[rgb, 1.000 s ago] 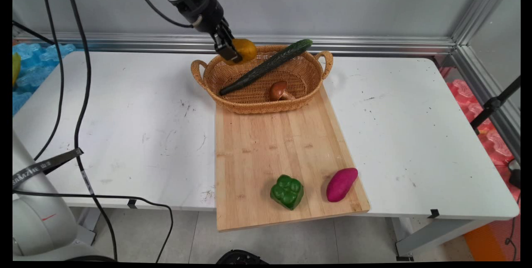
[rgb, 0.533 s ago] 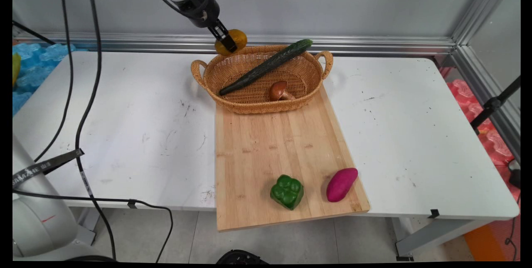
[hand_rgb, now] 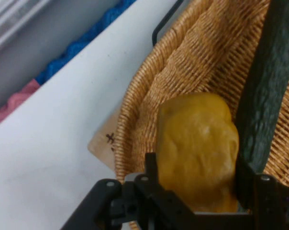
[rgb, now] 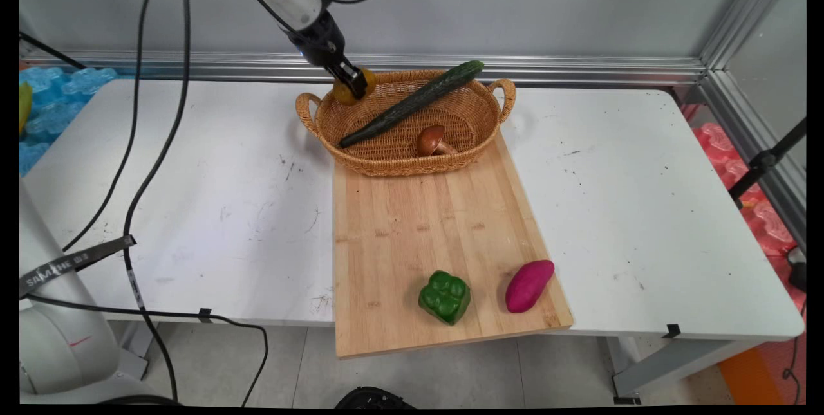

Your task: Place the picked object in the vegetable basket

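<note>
Lowered since earlier: tool point(rgb: 353, 83) clamped on one yellow potato point(hand_rgb: 198, 148), inside basket point(rgb: 476, 125) rim beside one cucumber point(rgb: 412, 103)

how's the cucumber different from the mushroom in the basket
The cucumber is long, dark green, and lies slanted with its tip over the basket rim. The mushroom is small, brown-capped, and sits wholly inside on the floor. Both are in the basket, untouched.
</note>
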`<state>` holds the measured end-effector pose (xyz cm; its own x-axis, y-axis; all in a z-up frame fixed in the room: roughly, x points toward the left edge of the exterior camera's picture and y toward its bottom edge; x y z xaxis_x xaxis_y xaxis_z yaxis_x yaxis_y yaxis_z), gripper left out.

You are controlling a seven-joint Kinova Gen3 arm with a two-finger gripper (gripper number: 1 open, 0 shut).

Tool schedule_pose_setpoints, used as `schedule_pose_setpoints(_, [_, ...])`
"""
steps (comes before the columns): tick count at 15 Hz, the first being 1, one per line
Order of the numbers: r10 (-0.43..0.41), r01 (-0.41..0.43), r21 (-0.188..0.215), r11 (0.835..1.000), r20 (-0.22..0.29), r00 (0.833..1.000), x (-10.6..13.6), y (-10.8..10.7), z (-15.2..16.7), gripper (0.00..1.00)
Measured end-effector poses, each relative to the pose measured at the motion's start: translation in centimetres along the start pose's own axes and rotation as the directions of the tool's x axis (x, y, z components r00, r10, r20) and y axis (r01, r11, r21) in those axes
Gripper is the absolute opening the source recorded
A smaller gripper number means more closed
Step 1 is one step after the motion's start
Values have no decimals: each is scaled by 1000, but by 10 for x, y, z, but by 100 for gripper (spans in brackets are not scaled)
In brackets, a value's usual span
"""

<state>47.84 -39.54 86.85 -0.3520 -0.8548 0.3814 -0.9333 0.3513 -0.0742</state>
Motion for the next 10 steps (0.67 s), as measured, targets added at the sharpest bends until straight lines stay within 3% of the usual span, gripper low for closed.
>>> schedule_pose_setpoints(6, [-56, 57, -17, 998, 43, 998, 0, -3, 32, 0])
schedule_pose_setpoints(7, [-61, 62, -20, 998, 46, 997, 0, -3, 36, 100])
schedule_pose_setpoints(10, [-65, 66, -37, 997, 46, 997, 4, -4, 42, 100])
